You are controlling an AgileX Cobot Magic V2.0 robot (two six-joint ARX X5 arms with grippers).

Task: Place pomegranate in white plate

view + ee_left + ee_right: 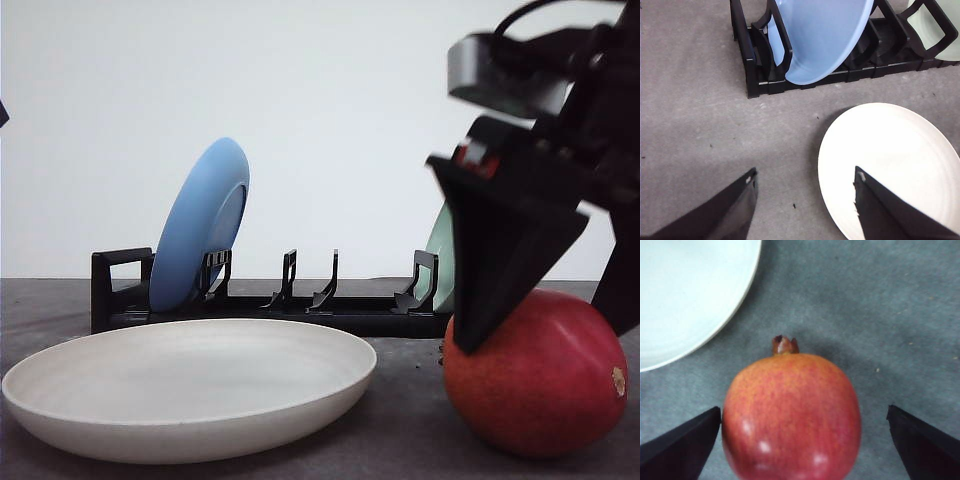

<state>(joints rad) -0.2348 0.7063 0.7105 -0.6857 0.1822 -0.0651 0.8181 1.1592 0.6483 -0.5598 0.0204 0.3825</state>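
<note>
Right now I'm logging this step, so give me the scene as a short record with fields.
pomegranate: on the table, right of the white plate, not in it
white plate: flat on the table, nothing in it
right gripper: open, one finger on each side of the pomegranate, one finger close to its skin
left gripper: open, holding nothing, above the plate's edge
rack: behind the plate, holding a blue plate and a green plate upright
</note>
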